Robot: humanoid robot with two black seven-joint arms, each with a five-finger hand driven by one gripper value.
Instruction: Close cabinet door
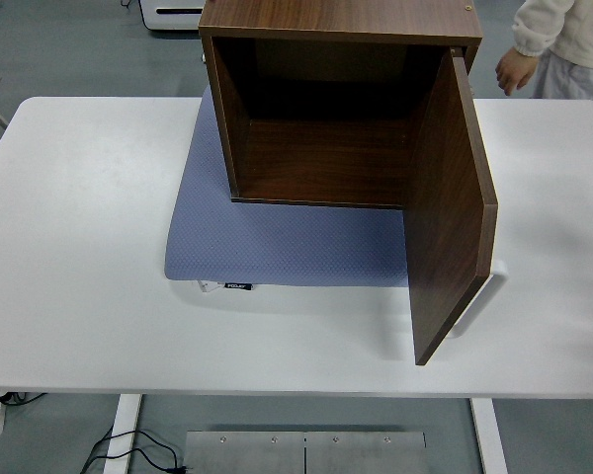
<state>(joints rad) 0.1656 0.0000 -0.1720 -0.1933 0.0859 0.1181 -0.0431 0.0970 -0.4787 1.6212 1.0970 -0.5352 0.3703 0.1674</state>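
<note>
- White table (89,247) fills most of the view, with grey floor beyond it and below its near edge.
- On the table lies a blue-grey mat (277,247), and a brown wooden cabinet (326,109) stands on the mat's far part, toward the table's far edge.
- Its front faces the camera and the inside is bare and dark.
- The cabinet door (450,207) is hinged on the right side and stands wide open, swung out toward the near edge of the table, past the mat's right corner.
- A white handle (484,286) shows on the door's outer face, low on the right.
- Neither robot hand shows anywhere, so the door has no hand near it and their state cannot be told.
- At the top right a person's hand (514,71) and pale sleeve (542,22) hang beyond the table's far edge, apart from the cabinet.
</note>
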